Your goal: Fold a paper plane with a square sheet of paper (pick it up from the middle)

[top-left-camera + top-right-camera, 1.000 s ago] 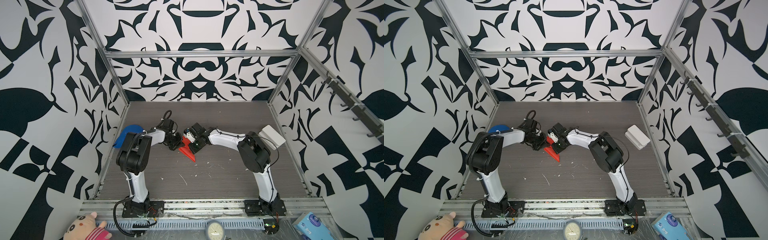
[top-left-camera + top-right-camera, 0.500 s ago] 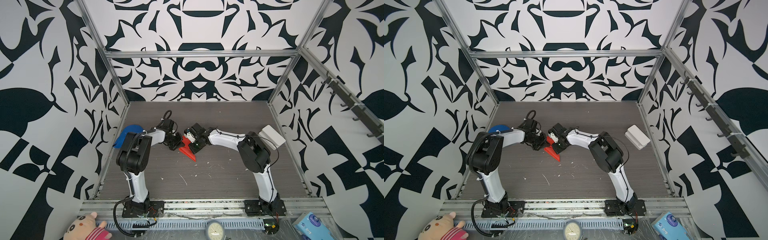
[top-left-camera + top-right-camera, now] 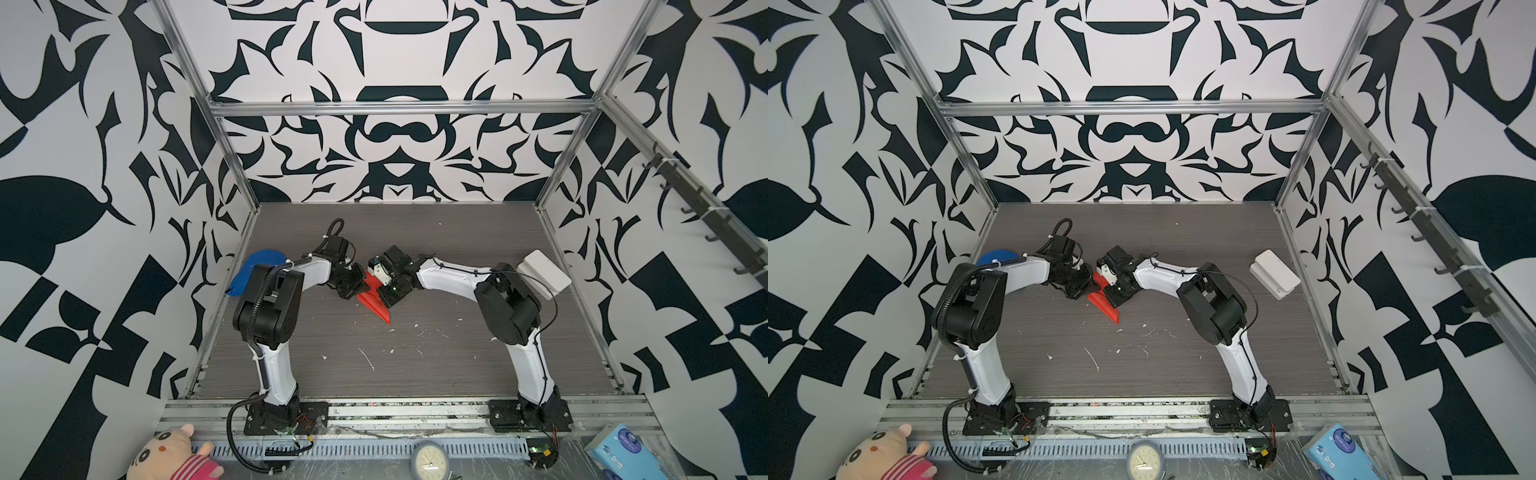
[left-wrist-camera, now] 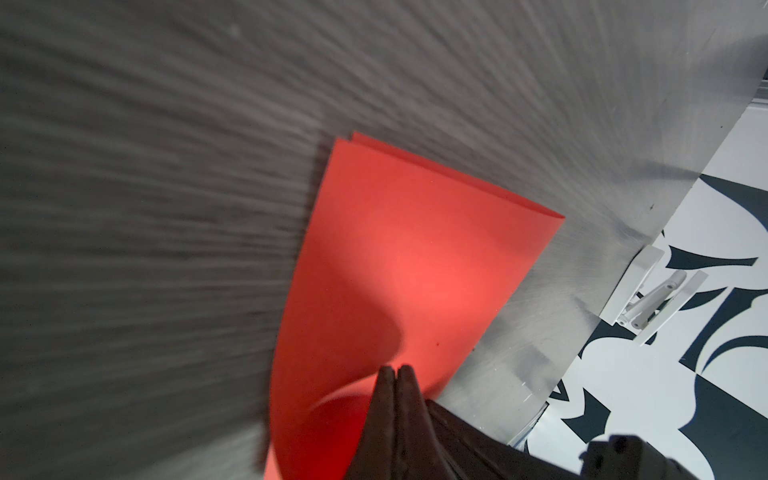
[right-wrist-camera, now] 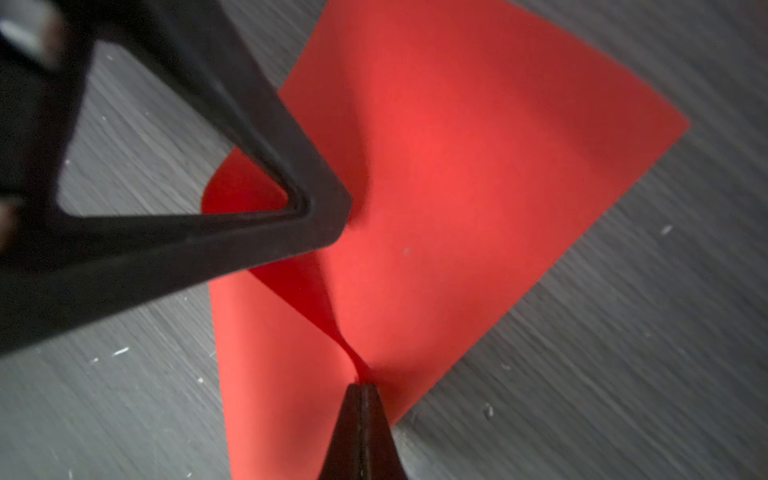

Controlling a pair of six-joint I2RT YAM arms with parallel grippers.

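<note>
Blue cloth lump [image 3: 257, 270] at left wall, white box [image 3: 542, 272] at right; plush toy [image 3: 170, 455], clock [image 3: 428, 463], tissue pack [image 3: 619, 449] in front.

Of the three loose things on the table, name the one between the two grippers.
The folded red paper, in the middle. The blue cloth lies far left and the white box far right, both well away from there.

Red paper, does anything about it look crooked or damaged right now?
Yes. The red paper is folded over unevenly: its layered corners are offset in the left wrist view, and it bunches into a twist where the right gripper pinches it. No tear shows.
</note>
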